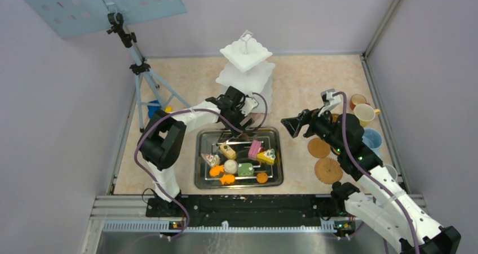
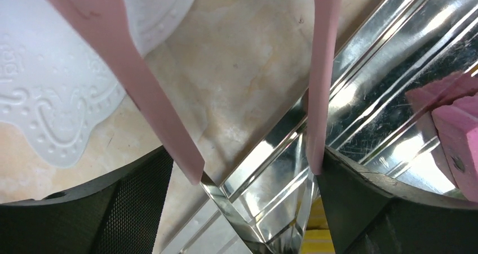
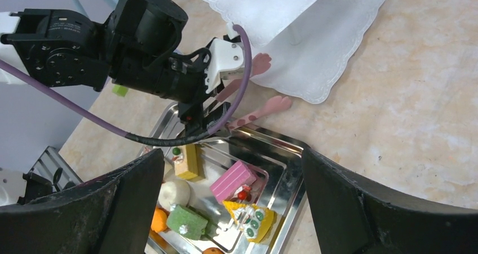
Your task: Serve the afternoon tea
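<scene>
Steel tray [image 1: 198, 159] at centre
Pastries [image 1: 231, 166] lie in it; three-tier stand [image 1: 246, 57] behind; mugs [image 1: 365, 114] and coasters [image 1: 328, 170] to its right.

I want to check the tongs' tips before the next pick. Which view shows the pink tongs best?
Right wrist: both tips of the pink tongs show, spread apart beside the steel tray. Left wrist shows only their two arms, tips cropped. Top external: the left arm mostly hides them.

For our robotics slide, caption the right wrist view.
Left pincer holds empty pink tongs over the far edge of the steel tray, beside the white stand.
</scene>
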Robot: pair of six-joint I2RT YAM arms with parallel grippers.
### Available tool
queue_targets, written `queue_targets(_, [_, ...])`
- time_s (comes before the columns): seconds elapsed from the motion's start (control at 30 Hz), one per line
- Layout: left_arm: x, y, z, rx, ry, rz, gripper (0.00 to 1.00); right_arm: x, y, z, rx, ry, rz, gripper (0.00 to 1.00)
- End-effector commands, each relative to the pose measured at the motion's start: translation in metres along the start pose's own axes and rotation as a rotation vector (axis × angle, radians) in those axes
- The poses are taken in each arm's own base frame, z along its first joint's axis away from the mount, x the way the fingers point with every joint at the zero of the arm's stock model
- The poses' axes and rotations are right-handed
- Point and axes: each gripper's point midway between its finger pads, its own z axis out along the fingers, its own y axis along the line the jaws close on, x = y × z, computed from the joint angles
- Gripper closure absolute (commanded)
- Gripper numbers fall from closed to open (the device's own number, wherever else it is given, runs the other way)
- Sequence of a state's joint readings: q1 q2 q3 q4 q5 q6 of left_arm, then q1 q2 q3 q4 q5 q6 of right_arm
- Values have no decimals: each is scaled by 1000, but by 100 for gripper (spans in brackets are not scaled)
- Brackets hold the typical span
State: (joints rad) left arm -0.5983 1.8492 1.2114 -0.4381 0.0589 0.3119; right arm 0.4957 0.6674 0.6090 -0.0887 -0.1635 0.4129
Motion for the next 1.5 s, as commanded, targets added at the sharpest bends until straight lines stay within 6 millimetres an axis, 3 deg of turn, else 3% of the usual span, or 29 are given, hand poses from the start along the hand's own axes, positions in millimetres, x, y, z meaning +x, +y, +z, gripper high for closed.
queue_targets(0.0, [-12, 2, -28, -27, -49, -30, 1, -14, 11, 1, -45, -48, -10, 10])
queue_targets(0.2, [18, -2, -22, -38, 40, -73, 1, -15, 12, -1, -47, -55, -11, 10])
queue_targets(0.4, [28, -10, -26, -35, 34, -136, 1, -15, 10, -2, -39, -52, -21, 10])
queue_targets(0.57, [40, -12, -18, -69, 64, -122, 1, -14, 11, -1, -44, -54, -18, 10])
queue_targets(0.77, [39, -7, -5, -107, 84, -107, 7, -15, 11, -1, -43, -53, -18, 11])
queue_targets(1.0, [33, 0, -5, -138, 77, -80, 15, -13, 9, -2, -33, -51, -18, 11])
queue_targets(1.13, [32, 3, -10, -155, 75, -60, 30, -13, 8, -3, -31, -51, -17, 11])
queue_targets(1.33, [26, 11, -21, -201, 60, -44, 33, -13, 8, -3, -31, -54, -17, 11])
queue_targets(1.47, [7, 20, -44, -242, 36, -49, 36, -13, 8, -3, -26, -51, -16, 11])
